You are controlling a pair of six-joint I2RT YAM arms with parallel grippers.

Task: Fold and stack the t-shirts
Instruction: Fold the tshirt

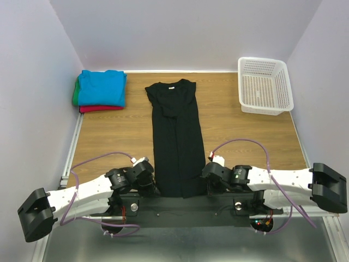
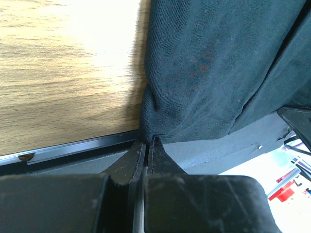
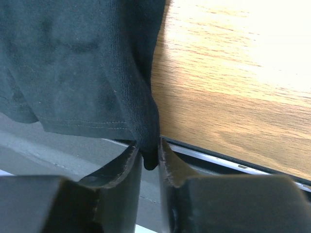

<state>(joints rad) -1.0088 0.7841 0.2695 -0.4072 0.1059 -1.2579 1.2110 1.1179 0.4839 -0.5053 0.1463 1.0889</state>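
Black shirt (image 1: 175, 139) lies mid-table, folded lengthwise into a narrow strip. Its long axis runs from the near edge toward the far wall. The collar with its white label is at the far end; the hem is at the near end, lapping over the table rim.

Left gripper (image 2: 147, 145) is pinched almost shut on the hem's left corner. Right gripper (image 3: 149, 151) is clamped narrow on the right corner, cloth between its fingers.

In the far left corner is a folded stack: blue shirt (image 1: 102, 87) on top, green shirt (image 1: 75, 94) and red shirt (image 1: 101, 109) edging out beneath. White basket (image 1: 264, 84) sits far right. Both are well apart from the strip, with bare wooden table (image 1: 245, 136) between.
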